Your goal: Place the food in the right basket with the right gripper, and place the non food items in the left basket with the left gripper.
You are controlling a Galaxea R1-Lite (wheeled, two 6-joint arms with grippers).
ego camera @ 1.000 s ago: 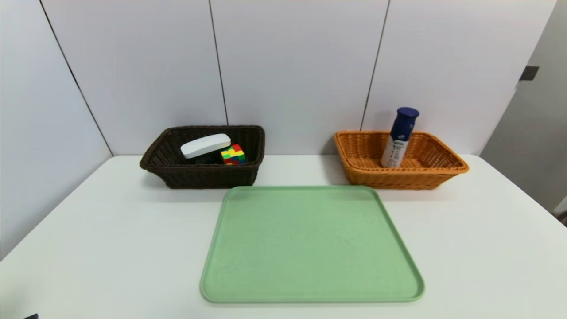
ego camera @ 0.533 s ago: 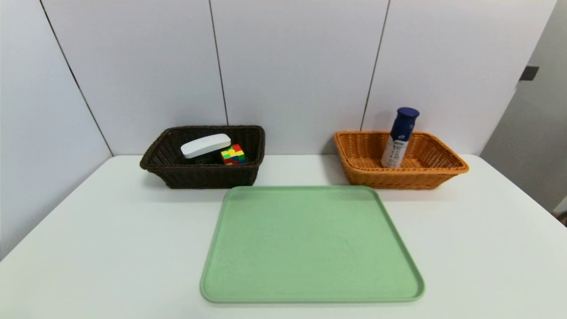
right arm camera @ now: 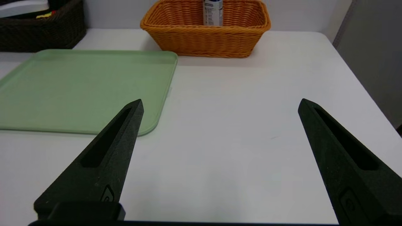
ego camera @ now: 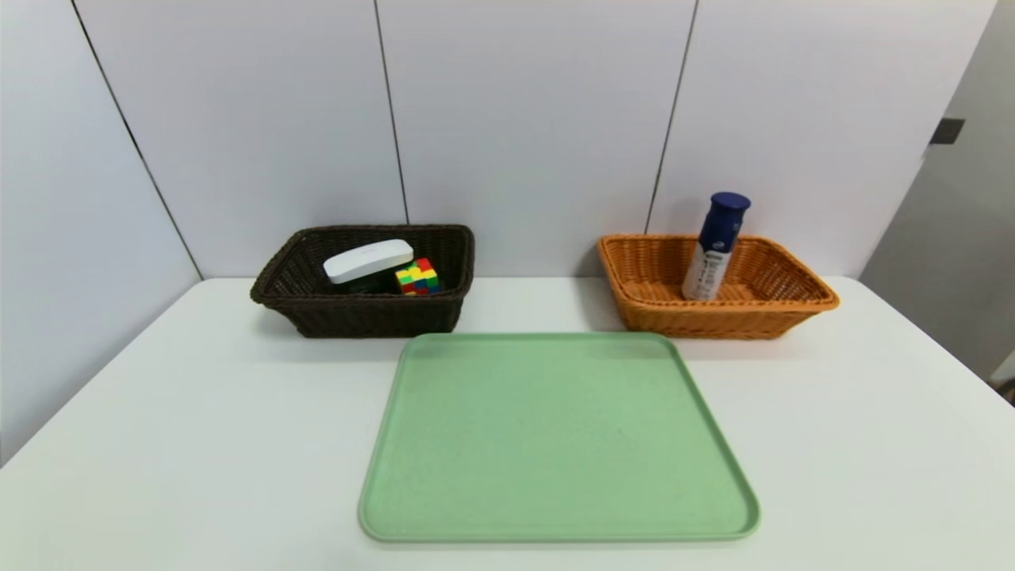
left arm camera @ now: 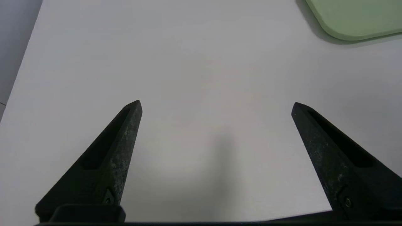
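The blue-capped bottle (ego camera: 716, 246), the food, leans upright inside the orange right basket (ego camera: 769, 317); the right wrist view shows the bottle's white label (right arm camera: 213, 12) in that basket (right arm camera: 204, 40). The dark brown left basket (ego camera: 365, 317) holds the white case (ego camera: 368, 261) and the puzzle cube (ego camera: 418, 277); the glass cup is hidden. Both arms are out of the head view. My left gripper (left arm camera: 216, 105) hangs open over bare table near the tray's corner. My right gripper (right arm camera: 220, 103) is open too, over the table to the right of the tray, with nothing between its fingers.
A green tray (ego camera: 555, 436) lies bare in the middle of the white table (ego camera: 198, 444), in front of both baskets. The tray's corner (left arm camera: 355, 18) shows in the left wrist view. Grey wall panels stand behind the baskets. The table's right edge (right arm camera: 361, 78) is near.
A dark bit of the left arm at the head view's lower left corner has slipped out of view. Nothing else has moved.
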